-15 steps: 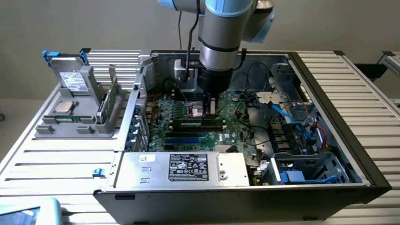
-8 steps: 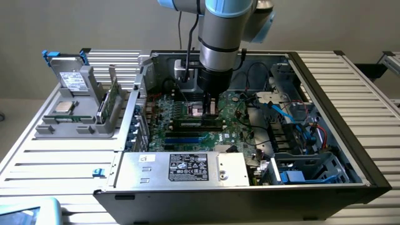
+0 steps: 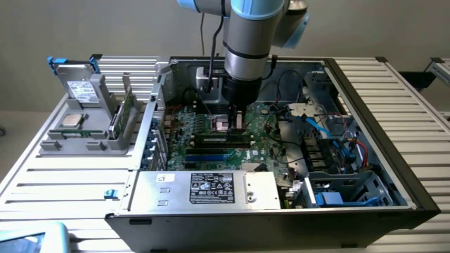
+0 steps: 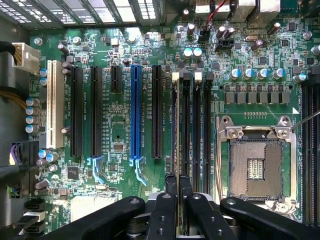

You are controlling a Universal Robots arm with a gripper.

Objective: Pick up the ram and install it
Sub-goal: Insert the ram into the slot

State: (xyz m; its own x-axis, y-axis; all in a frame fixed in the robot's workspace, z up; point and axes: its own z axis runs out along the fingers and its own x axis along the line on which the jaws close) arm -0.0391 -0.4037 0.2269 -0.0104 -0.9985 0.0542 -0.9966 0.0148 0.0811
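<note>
Slatted table (image 3: 65, 185) carries open computer case (image 3: 267, 227) and grey rack (image 3: 84, 143).

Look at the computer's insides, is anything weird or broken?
Nothing looks broken or spilled. One odd thing: the processor socket on the motherboard is empty, its pins bare. The square silver processor chip lies outside the case, on the grey holder at the exterior view's left.
</note>
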